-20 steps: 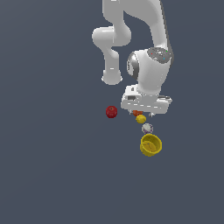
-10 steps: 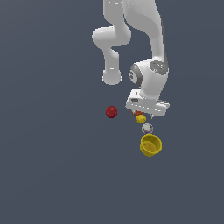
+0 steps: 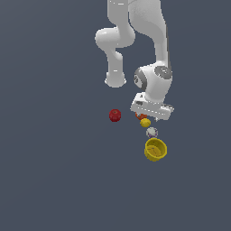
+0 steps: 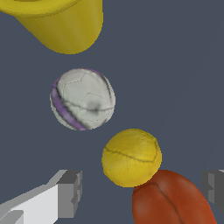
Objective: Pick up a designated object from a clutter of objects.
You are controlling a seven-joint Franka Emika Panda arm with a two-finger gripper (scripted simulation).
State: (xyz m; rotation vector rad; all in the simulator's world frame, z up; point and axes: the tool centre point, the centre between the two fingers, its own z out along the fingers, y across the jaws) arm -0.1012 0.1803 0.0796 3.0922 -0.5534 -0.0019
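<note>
the gripper (image 4: 140, 190) hangs with jaws wide apart and empty over the lemon (image 4: 131, 156), which touches the orange ball (image 4: 173, 199), the patterned ball (image 4: 83, 99) near. i'd centre on the lemon before descending, so neither neighbour gets caught.

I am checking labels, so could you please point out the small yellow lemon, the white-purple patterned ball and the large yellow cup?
small yellow lemon (image 4: 131, 156), wrist view, middle of peel
white-purple patterned ball (image 4: 83, 99), wrist view, white centre
large yellow cup (image 3: 155, 150), exterior view, inner wall

You get a distant, high exterior view; wrist view looks straight down, close. Both share the lemon (image 3: 145, 122) (image 4: 131, 156) and patterned ball (image 3: 152, 132) (image 4: 83, 99).
</note>
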